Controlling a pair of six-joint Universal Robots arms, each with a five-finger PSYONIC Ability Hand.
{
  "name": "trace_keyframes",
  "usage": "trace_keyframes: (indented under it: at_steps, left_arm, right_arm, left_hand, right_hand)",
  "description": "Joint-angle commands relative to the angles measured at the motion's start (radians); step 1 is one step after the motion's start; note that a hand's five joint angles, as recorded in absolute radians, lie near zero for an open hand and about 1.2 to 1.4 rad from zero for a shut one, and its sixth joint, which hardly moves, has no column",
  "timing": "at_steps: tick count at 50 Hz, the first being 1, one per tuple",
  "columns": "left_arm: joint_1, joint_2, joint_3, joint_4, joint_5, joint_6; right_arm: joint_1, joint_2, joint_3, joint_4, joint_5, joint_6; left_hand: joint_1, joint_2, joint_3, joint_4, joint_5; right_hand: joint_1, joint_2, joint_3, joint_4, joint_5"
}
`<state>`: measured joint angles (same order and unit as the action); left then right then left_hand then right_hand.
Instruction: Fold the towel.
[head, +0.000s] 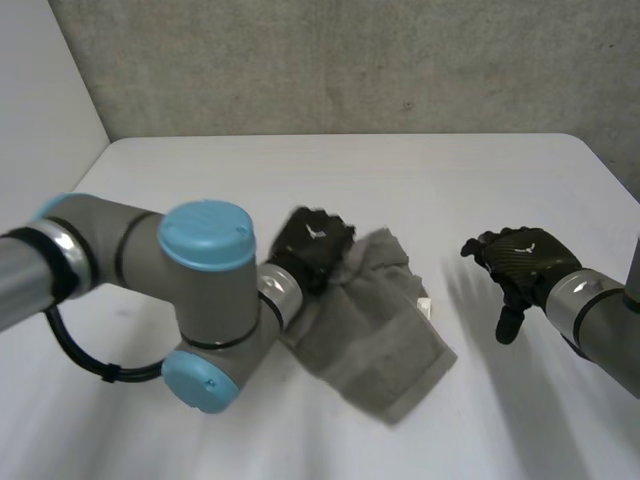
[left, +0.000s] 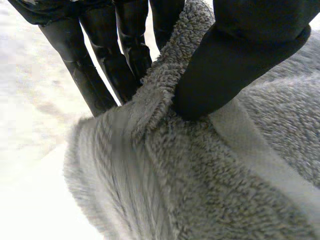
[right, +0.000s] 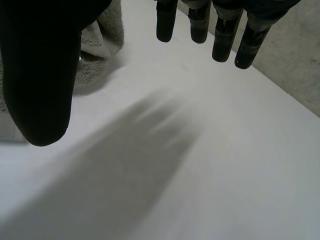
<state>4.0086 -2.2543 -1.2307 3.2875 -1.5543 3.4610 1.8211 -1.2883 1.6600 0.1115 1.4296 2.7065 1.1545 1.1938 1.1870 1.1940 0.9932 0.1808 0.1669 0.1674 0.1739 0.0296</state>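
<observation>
One towel (left: 200, 180) fold in left hand (left: 245, 55).

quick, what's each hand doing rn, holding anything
Left hand: shut on the towel, pinching its edge between thumb and fingers.
Right hand: open, holding nothing, over the table beside the towel.

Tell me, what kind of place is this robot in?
Probably a lab or test room, not a home: a plain white table, a rough grey wall behind it, and one grey towel pinched by the left hand.
</observation>
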Motion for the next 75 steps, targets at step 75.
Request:
trace_keyframes:
  at_steps: [75]
  left_arm:
    - [0.428, 0.615, -0.865, 0.187, 0.088, -0.272]
  right_arm:
    - [0.027, 0.101, -0.163, 0.264, -0.186, -0.442]
  left_hand:
    - [0.242, 0.202, 0.209, 0.202, 0.229]
  right_hand:
    - [1.215, 1.229, 1.229, 1.222, 1.192]
